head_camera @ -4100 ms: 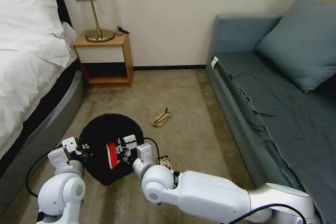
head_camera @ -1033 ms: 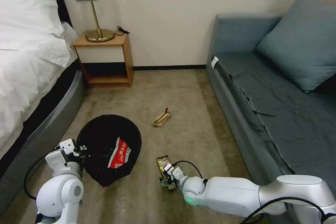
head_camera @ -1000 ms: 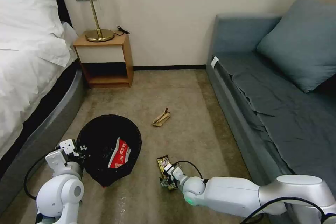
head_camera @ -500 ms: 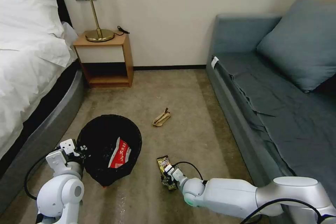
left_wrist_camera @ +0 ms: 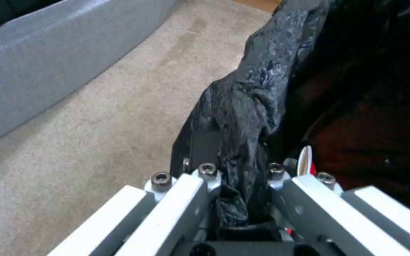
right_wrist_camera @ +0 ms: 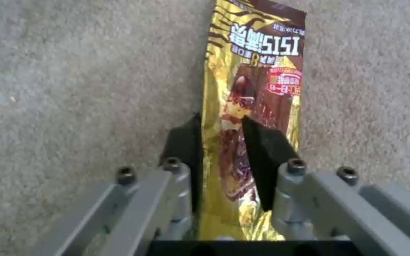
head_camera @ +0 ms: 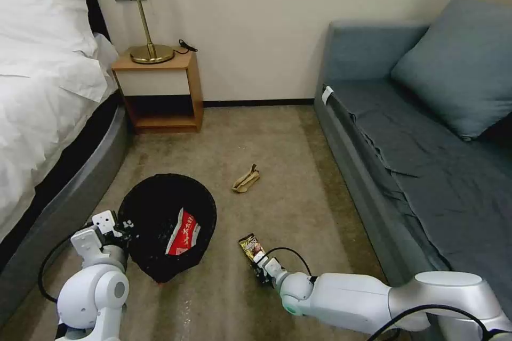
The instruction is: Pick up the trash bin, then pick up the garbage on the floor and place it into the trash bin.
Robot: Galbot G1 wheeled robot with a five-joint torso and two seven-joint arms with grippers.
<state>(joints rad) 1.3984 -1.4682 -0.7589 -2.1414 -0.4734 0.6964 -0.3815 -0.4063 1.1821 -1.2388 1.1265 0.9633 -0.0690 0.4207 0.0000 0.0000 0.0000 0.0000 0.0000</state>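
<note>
The black trash bin (head_camera: 143, 208) with its glossy liner (left_wrist_camera: 262, 89) is tilted over the carpet at the lower left. My left gripper (head_camera: 114, 226) (left_wrist_camera: 238, 170) is shut on its near rim and liner. A red-and-white wrapper (head_camera: 183, 232) lies inside the bin. On the floor to its right lies a yellow-brown snack wrapper (head_camera: 249, 246) (right_wrist_camera: 257, 64). My right gripper (head_camera: 261, 266) (right_wrist_camera: 220, 119) is low on the carpet, its black pads closing on that wrapper's near end. A tan scrap (head_camera: 246, 179) lies farther off on the carpet. The bottle is out of view.
A bed (head_camera: 32, 117) with a grey base runs along the left. A wooden nightstand (head_camera: 160, 90) with a brass lamp (head_camera: 144, 10) stands against the far wall. A blue-grey sofa (head_camera: 426, 170) lines the right. Open carpet lies between them.
The right gripper left the bin, where the red-and-white wrapper now lies, and came down to the snack wrapper. It is now closing on the wrapper's near end. The left arm kept still.
</note>
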